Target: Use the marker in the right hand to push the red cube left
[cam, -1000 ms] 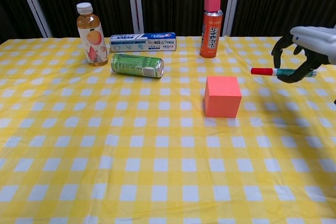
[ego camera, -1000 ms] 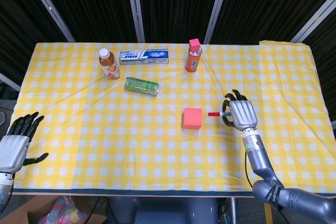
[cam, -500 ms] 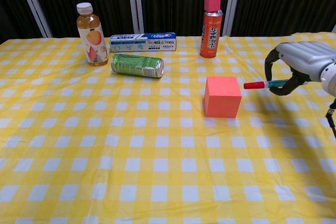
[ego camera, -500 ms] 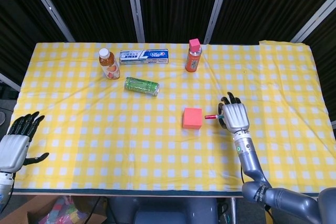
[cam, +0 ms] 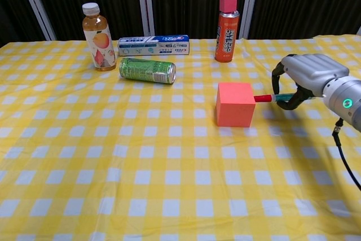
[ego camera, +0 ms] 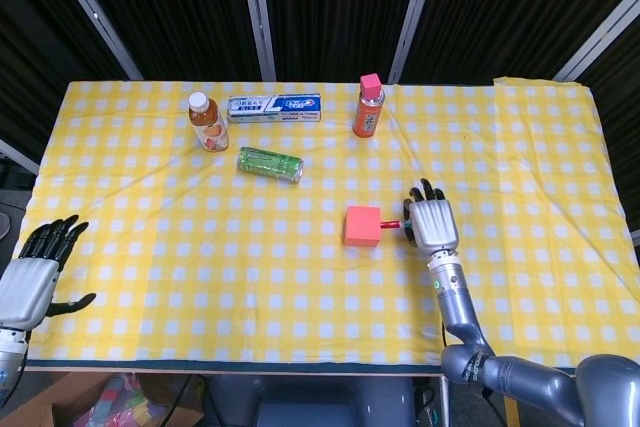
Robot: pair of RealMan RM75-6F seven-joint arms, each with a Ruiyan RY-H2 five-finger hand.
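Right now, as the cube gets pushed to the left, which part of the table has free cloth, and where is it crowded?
Bare cloth lies left of the red cube, below the green can, and along the front. The back edge is crowded: juice bottle, toothpaste box, spray can. The right robot hand with the marker fills the cube's right side.

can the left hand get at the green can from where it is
Probably yes, with a long reach. The left hand is open off the table's near-left edge, and the green can lies on its side further back, with bare cloth in between.
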